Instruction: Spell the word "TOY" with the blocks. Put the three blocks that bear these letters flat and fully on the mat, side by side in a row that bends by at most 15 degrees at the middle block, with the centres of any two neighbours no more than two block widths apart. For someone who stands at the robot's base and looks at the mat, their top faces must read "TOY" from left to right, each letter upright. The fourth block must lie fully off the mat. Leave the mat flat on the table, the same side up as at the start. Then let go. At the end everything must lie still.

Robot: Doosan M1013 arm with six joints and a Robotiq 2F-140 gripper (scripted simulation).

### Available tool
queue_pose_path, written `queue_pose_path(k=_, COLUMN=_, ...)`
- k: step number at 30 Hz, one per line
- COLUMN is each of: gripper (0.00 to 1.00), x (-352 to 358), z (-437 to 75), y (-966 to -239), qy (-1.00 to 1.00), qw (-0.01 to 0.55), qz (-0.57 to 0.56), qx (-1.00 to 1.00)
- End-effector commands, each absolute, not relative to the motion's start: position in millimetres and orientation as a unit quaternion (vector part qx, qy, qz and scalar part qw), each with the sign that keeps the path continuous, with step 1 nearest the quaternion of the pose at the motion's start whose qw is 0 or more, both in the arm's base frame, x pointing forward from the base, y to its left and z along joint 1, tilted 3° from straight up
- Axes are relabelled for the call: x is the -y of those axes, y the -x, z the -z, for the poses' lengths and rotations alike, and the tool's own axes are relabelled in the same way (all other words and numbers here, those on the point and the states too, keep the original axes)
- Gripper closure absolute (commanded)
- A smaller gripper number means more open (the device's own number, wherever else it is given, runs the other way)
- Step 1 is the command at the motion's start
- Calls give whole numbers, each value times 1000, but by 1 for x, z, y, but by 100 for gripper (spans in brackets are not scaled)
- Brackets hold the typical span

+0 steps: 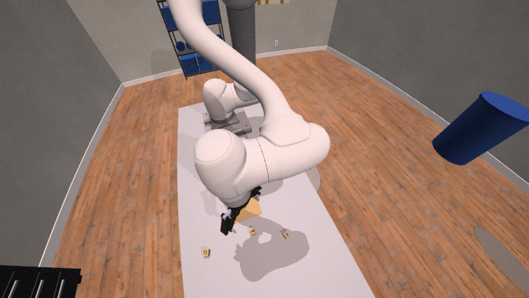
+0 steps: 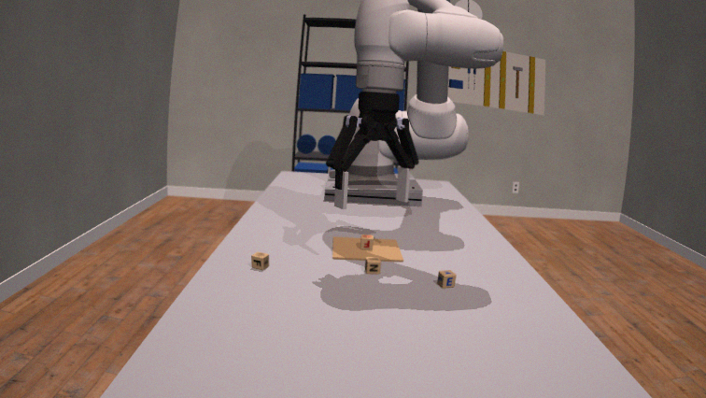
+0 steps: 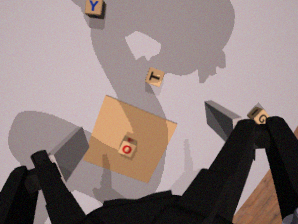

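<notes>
The tan mat (image 1: 253,210) (image 2: 345,252) (image 3: 112,124) lies flat on the table. The O block (image 2: 366,241) (image 3: 127,147) stands on it; the arm hides it in the top view. The T block (image 1: 252,231) (image 2: 373,265) (image 3: 154,78) sits on the table just off the mat's edge farthest from the arm's base. The Y block (image 1: 285,233) (image 2: 445,278) (image 3: 95,7) lies farther out, off the mat. The fourth block (image 1: 206,252) (image 2: 260,260) (image 3: 260,117) lies well to the other side. My gripper (image 1: 236,213) (image 2: 371,191) (image 3: 144,125) is open and empty, high above the mat.
The long white table (image 1: 296,266) (image 2: 345,346) has wooden floor on both sides. The arm's base (image 2: 375,190) stands at the table's far end, with a shelf (image 2: 316,93) behind it. A blue cylinder (image 1: 481,127) shows at the right of the top view.
</notes>
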State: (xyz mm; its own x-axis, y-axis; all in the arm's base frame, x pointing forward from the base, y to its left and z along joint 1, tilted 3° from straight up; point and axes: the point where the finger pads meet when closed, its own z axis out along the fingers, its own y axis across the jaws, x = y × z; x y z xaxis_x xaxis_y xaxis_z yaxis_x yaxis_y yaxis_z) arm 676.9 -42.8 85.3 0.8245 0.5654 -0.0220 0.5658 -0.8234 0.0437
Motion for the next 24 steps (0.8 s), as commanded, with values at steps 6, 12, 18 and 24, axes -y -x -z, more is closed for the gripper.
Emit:
queue_pose_path(k=6, gripper=0, x=40, z=-81, y=-703, qy=-987, qw=26, qz=5, qx=-160)
queue_pose_path(k=12, gripper=0, x=40, z=-79, y=-716, qy=-996, qw=26, qz=3, qx=-87)
queue_pose_path(k=18, gripper=0, x=39, z=-77, y=-727, qy=-999, qw=27, qz=1, qx=-29)
queue_pose_path(k=24, gripper=63, x=39, z=-77, y=-727, qy=-999, qw=27, qz=1, qx=-28)
